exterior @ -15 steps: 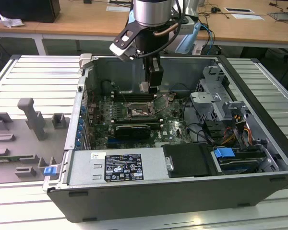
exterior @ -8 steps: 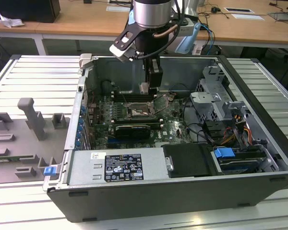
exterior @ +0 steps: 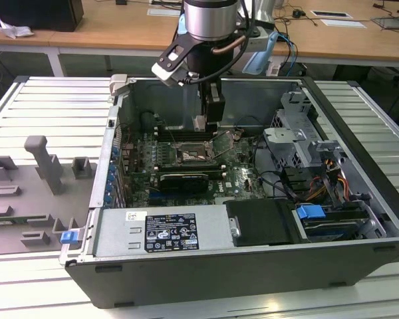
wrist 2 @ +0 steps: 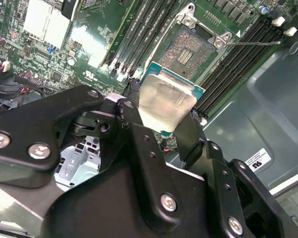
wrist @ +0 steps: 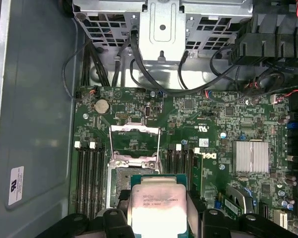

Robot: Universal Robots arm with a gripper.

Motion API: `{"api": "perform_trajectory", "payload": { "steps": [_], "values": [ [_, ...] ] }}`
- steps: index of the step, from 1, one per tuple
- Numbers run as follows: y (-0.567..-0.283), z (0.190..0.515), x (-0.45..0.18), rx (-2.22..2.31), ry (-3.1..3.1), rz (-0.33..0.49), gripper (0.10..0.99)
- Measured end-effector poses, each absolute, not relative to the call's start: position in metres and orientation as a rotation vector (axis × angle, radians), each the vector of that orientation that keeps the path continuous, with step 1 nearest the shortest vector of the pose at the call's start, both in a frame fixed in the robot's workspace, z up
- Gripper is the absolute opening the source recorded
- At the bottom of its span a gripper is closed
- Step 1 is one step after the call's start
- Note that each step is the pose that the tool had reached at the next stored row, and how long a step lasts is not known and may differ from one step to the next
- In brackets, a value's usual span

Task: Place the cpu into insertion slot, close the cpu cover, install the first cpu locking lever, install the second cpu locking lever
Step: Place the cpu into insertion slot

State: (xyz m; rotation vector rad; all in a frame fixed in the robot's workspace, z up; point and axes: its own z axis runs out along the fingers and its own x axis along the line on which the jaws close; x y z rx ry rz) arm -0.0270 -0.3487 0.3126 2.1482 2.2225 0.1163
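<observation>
My gripper [wrist 2: 165, 119] is shut on the cpu [wrist 2: 167, 98], a pale silver square chip with a green edge, held by two opposite sides between the black fingers [wrist 2: 135, 124]. In both wrist views the chip hangs above the board, off to one side of the insertion slot [wrist 2: 192, 48], whose dark pin field lies bare inside a silver rim. The cpu cover [wrist: 134, 145] is swung open beside the insertion slot [wrist: 118, 179]. A thin locking lever [wrist 2: 253, 43] sticks out sideways. In the exterior view the gripper [exterior: 201, 123] hovers just above the insertion slot [exterior: 190, 156].
Long black memory slots [wrist: 89, 173] flank the socket on both sides. A black graphics card [exterior: 181, 181] lies in front of it, and a finned heatsink [wrist: 251, 156] sits nearby. Drive cages and cable bundles [exterior: 299, 143] fill the case's right part. Grey fixtures [exterior: 43, 166] stand outside.
</observation>
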Motion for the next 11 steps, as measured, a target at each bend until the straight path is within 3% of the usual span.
{"api": "perform_trajectory", "payload": {
  "steps": [11],
  "values": [
    [-0.3487, 0.3093, -0.027, 2.16, 2.21, 0.116, 0.529]
  ]
}}
